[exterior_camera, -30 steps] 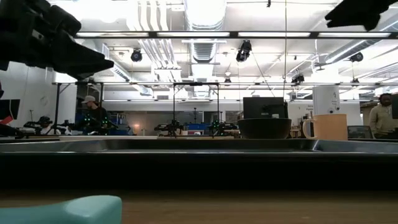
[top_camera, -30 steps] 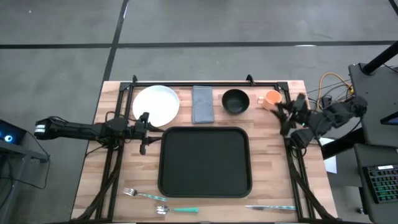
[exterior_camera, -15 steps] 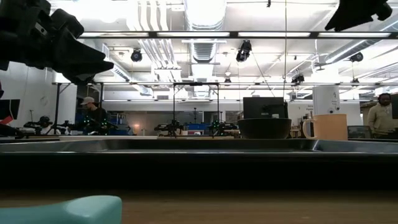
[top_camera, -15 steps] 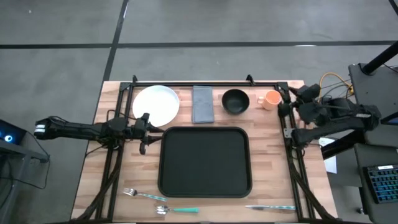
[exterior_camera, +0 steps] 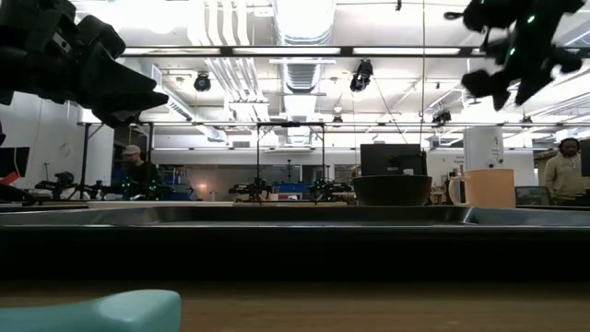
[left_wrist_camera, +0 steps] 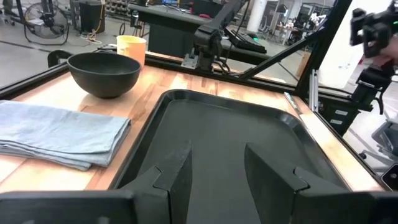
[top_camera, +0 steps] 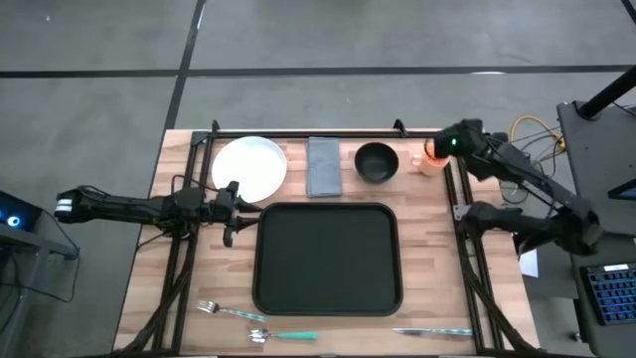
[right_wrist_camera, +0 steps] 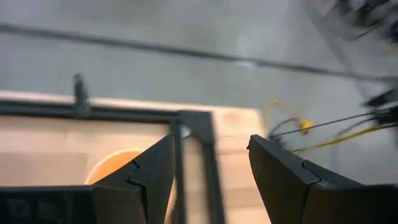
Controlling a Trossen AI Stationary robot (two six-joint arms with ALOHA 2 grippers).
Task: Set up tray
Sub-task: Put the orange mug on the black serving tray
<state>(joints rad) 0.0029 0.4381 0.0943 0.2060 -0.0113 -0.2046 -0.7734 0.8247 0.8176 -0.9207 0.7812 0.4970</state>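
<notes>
The black tray (top_camera: 328, 259) lies flat in the middle of the wooden table. Along the far edge stand a white plate (top_camera: 248, 167), a grey folded napkin (top_camera: 324, 166), a black bowl (top_camera: 377, 161) and an orange cup (top_camera: 434, 157). My left gripper (left_wrist_camera: 217, 165) hovers open and level at the tray's left edge (top_camera: 231, 214), pointing across the tray, nothing between its fingers. My right gripper (right_wrist_camera: 211, 168) is open in the air over the far right corner (top_camera: 444, 145), just beyond the cup (right_wrist_camera: 115, 165), slanting down toward the far edge.
A fork (top_camera: 224, 310), a teal-handled spoon (top_camera: 283, 335) and a knife (top_camera: 432, 331) lie along the near edge. A black metal frame (top_camera: 328, 132) runs along the far edge and down both sides. People stand in the room beyond (exterior_camera: 572, 175).
My right arm has swung from the table's right edge toward the far right corner, turning its gripper toward the cup and sinking a little. My left gripper has rolled slightly about its own axis and stayed in place. Nothing on the table has moved.
</notes>
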